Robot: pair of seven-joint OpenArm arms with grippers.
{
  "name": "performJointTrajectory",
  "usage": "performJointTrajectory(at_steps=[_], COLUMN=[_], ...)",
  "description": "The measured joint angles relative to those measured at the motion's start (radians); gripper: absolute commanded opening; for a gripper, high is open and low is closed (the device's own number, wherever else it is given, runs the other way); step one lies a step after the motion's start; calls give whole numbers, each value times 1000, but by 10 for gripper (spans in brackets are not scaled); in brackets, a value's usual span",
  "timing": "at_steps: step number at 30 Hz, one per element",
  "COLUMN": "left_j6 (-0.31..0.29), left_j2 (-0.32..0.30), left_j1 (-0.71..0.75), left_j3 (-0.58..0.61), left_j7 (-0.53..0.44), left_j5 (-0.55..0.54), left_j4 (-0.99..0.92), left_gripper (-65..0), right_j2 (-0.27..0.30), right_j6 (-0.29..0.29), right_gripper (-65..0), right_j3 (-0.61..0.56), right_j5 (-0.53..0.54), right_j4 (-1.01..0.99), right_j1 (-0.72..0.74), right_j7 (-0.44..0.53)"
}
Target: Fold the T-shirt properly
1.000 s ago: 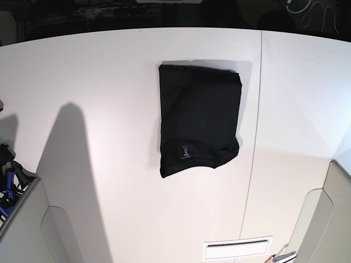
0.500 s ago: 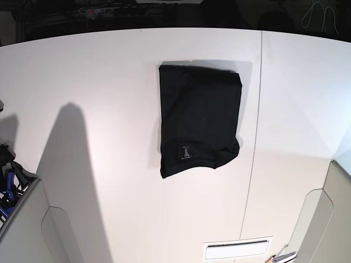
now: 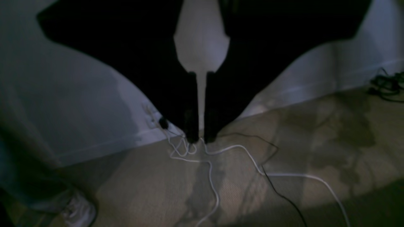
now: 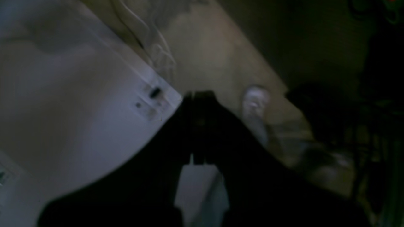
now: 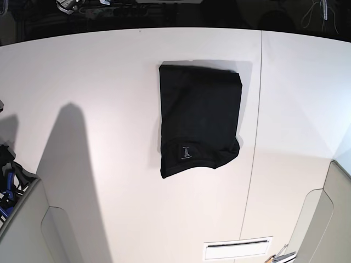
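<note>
The T-shirt (image 5: 199,120) is lying as a folded rectangle at upper centre of the white tabletop (image 5: 98,82), unchanged from a moment ago, while the left hand (image 3: 198,138) and right hand (image 4: 199,94) are both staying shut and empty off the tabletop, so the folding is looking finished.

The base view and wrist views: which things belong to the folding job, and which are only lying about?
For the job:
- T-shirt, folded, on the white table
- left gripper, shut, empty
- right gripper, shut, empty

Lying about:
- white cables on the floor
- white shoe
</note>
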Motion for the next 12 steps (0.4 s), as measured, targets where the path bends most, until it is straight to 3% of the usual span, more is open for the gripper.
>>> performJointTrajectory(at_steps=[8,12], left_j6=[55,56], left_j2=[1,3], left_j1=[-62,-55], left_j3=[18,19], left_j7=[6,14], left_j5=[0,2], left_j4=[2,20], left_gripper=[-607,-607], right_j2=[-13,-32], right_j6=[0,0], right_gripper=[-650,-650], right_j3=[10,51], right_j5=[-124,-120], right_j4=[-3,-2], right_j1=[-1,0], right_j7=[-24,-31])
